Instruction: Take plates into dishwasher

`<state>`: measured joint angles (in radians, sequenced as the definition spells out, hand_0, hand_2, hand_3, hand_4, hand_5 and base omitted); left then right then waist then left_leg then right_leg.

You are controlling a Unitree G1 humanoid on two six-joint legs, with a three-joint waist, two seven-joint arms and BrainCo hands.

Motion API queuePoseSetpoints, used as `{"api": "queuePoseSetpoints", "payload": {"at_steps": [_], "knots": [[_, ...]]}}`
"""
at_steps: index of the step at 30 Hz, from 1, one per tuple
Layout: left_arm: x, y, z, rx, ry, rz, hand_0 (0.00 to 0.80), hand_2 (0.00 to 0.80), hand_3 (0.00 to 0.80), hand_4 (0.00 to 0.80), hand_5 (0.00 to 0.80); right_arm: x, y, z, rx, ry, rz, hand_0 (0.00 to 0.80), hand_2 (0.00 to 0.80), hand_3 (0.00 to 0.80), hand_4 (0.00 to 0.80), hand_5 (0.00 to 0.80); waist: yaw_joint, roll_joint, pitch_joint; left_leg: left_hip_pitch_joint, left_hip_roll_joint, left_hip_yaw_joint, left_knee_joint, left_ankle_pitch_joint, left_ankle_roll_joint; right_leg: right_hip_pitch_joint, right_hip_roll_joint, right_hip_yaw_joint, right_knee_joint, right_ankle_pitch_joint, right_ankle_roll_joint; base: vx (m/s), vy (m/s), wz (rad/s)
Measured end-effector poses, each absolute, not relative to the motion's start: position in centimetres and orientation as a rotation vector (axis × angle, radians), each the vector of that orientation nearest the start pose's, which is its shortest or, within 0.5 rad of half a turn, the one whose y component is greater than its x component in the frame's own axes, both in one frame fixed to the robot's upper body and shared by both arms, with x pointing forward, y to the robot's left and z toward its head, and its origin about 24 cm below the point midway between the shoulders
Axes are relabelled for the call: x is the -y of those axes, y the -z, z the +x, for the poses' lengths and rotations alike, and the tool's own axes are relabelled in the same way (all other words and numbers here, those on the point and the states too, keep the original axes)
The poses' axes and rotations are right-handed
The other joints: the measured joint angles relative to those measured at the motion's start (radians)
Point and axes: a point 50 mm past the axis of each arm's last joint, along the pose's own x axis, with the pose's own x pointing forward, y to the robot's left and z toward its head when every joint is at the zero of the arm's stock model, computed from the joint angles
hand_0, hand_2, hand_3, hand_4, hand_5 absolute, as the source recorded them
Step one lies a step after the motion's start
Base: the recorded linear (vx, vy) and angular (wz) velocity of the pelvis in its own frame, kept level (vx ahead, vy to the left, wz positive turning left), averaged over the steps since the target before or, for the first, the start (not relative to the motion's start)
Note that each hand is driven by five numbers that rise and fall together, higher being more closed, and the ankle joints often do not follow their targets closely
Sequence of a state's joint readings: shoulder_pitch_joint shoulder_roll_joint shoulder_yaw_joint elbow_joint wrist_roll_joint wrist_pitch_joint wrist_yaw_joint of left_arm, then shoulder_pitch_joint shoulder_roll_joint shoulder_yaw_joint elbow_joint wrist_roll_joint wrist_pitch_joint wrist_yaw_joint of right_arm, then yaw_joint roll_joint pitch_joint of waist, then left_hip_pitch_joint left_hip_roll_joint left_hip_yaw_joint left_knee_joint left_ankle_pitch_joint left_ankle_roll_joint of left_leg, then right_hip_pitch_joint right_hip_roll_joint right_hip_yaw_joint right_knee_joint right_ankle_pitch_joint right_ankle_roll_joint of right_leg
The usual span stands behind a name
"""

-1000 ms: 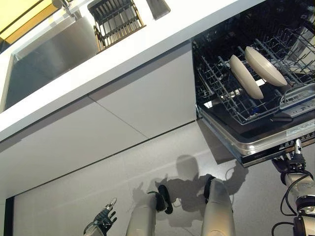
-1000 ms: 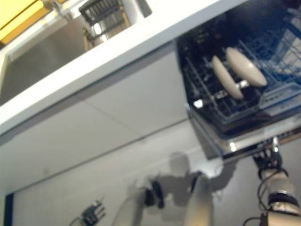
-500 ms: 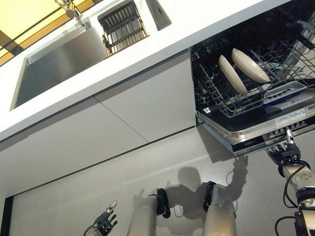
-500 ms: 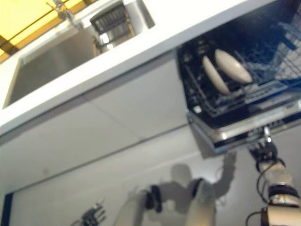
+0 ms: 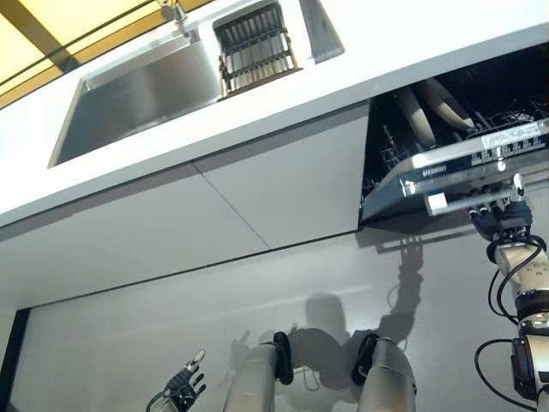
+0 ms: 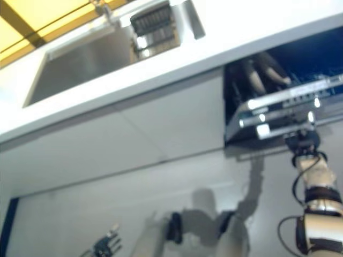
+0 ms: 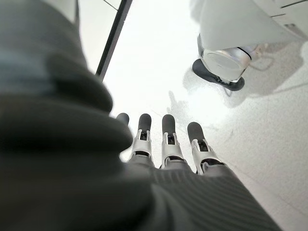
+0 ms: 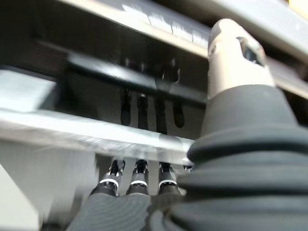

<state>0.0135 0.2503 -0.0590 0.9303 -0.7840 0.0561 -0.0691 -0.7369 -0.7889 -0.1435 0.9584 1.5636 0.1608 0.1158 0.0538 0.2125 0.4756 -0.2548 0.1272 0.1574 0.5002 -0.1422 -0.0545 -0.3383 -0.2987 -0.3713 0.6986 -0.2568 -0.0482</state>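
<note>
Pressing up against the underside of the dishwasher door (image 5: 463,176), the right robot hand (image 5: 500,216) has its fingers (image 8: 137,180) straight and side by side, tips behind the door's handle bar – open, curled round nothing. The door is tilted well up toward closed, leaving only a narrow dark gap above its control strip. Through that gap two pale plates (image 5: 429,107) show, standing on edge just beside each other in the rack (image 5: 515,116) inside the machine; only their upper parts are visible above the door's rim.

The left robot hand (image 5: 178,390) hangs low near the floor (image 5: 129,335), well apart from the dishwasher – its fingers (image 7: 166,137) are extended and relaxed, holding nothing.

Above, the white tabletop (image 5: 360,51) runs across the view, with a steel sink (image 5: 137,99) set into it to the robot's left and a small slatted drainer basket (image 5: 253,45) inside the basin at its right end. Grey cabinet fronts (image 5: 257,189) fill the space under the tabletop, directly beside the dishwasher opening.
</note>
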Motion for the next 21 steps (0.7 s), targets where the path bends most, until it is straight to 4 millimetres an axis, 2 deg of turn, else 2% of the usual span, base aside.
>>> {"api": "queuePoseSetpoints", "payload": {"at_steps": [4, 8, 13, 17, 21], "knots": [[-23.1, 13.5, 14.2, -0.899, -0.343, -0.477, 0.0, 0.0, 0.0, 0.0, 0.0, 36.4, -16.0, 34.0, 0.196, 0.243, 1.023, 0.0, 0.0, 0.0, 0.0, 0.0, 0.018, -0.015, -0.008, 0.049, 0.006, 0.001, -0.043, 0.005, -0.006, 0.055, 0.017, -0.007, -0.042, 0.002, 0.011, 0.048, 0.009, 0.06], [-23.5, 13.6, 13.7, -0.909, -0.354, -0.467, 0.0, 0.0, 0.0, 0.0, 0.0, 36.3, -14.9, 33.8, 0.113, 0.26, 0.937, 0.0, 0.0, 0.0, 0.0, 0.0, 0.016, -0.062, -0.04, 0.114, 0.005, 0.01, -0.146, 0.036, -0.027, 0.109, 0.046, -0.009, -0.129, 0.037, 0.026, 0.079, 0.031, 0.0], [-23.9, 13.8, 13.4, -0.925, -0.364, -0.441, 0.0, 0.0, 0.0, 0.0, 0.0, 36.8, -10.6, 32.2, -0.063, 0.326, 0.865, 0.0, 0.0, 0.0, 0.0, 0.0, 0.014, -0.105, -0.127, 0.197, -0.004, 0.025, -0.311, 0.094, -0.032, 0.179, 0.089, -0.011, -0.277, 0.093, 0.049, 0.082, 0.021, 0.0], [-24.3, 13.9, 12.9, -0.927, -0.379, -0.42, 0.0, 0.0, 0.0, 0.0, 0.0, 37.1, -6.8, 30.0, -0.192, 0.373, 0.819, 0.0, 0.0, 0.0, 0.0, 0.0, 0.01, -0.116, -0.189, 0.25, -0.01, 0.026, -0.415, 0.13, -0.03, 0.239, 0.124, -0.009, -0.397, 0.145, 0.071, 0.056, 0.041, 0.07], [-24.6, 14.4, 11.9, -0.957, -0.395, -0.41, 0.0, 0.0, 0.0, 0.0, 0.0, 36.2, -2.8, 28.0, -0.322, 0.391, 0.793, 0.0, 0.0, 0.0, 0.0, 0.0, 0.01, -0.136, -0.251, 0.291, -0.016, 0.026, -0.475, 0.141, -0.018, 0.301, 0.148, -0.006, -0.514, 0.19, 0.092, 0.065, 0.048, 0.06]]}}
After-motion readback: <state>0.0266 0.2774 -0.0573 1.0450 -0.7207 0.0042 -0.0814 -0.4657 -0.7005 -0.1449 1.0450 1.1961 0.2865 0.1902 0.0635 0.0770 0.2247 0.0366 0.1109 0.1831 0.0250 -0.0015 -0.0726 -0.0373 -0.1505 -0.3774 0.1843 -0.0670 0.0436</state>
